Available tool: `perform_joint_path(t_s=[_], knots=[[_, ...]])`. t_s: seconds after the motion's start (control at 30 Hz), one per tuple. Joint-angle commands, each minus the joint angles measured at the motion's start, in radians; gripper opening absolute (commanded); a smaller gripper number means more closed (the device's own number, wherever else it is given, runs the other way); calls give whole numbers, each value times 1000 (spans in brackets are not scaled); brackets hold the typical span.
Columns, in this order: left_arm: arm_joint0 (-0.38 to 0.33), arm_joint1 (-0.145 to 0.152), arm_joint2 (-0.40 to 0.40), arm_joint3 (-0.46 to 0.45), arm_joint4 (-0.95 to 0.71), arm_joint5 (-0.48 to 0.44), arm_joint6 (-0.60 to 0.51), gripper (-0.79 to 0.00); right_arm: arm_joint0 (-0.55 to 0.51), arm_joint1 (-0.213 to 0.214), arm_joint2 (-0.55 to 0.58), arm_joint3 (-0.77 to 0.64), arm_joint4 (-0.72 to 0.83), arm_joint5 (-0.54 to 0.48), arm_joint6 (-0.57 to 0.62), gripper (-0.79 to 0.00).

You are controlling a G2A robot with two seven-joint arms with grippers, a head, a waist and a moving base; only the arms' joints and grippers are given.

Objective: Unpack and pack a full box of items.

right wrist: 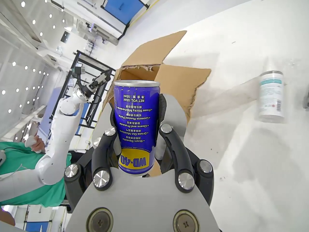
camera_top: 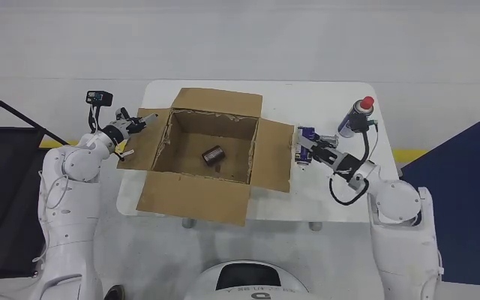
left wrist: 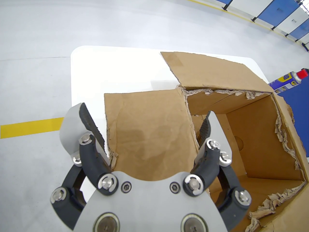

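Note:
An open cardboard box [camera_top: 214, 102] stands in the middle of the white table [camera_top: 330, 94], flaps folded out. On its floor lies a dark can [camera_top: 213, 154]. My right gripper [camera_top: 304, 147] hovers by the box's right flap [right wrist: 183, 76] and is shut on a small blue spray can [right wrist: 136, 126]. My left gripper [camera_top: 144, 120] hangs open over the box's left flap [left wrist: 147, 134], with nothing between its fingers [left wrist: 85, 114].
A taller blue spray can with a red cap [camera_top: 356, 116] stands on the table right of the box, also seen past the box's rim [left wrist: 289, 78]. A white bottle [right wrist: 270, 96] rests on the table beyond the right flap. The box's inner edges are torn.

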Motion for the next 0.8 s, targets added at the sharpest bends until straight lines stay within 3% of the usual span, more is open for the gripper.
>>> perform_joint_path(t_s=[0.0,0.23,0.33,0.4,0.53,0.77], knots=[[0,0,0,0,0,0,0,0,0,0,-3,-1,1,2,1,-785],[0,0,0,0,0,0,0,0,0,0,-3,-1,1,2,1,-785],[0,0,0,0,0,0,0,0,-35,3,35,-10,89,-46,-25,-785],[0,0,0,0,0,0,0,0,-35,4,-9,-39,102,-61,4,-785],[0,0,0,0,0,0,0,0,117,-2,-204,13,10,45,35,-785],[0,0,0,0,0,0,0,0,417,-34,-494,225,-153,302,-32,-785]])
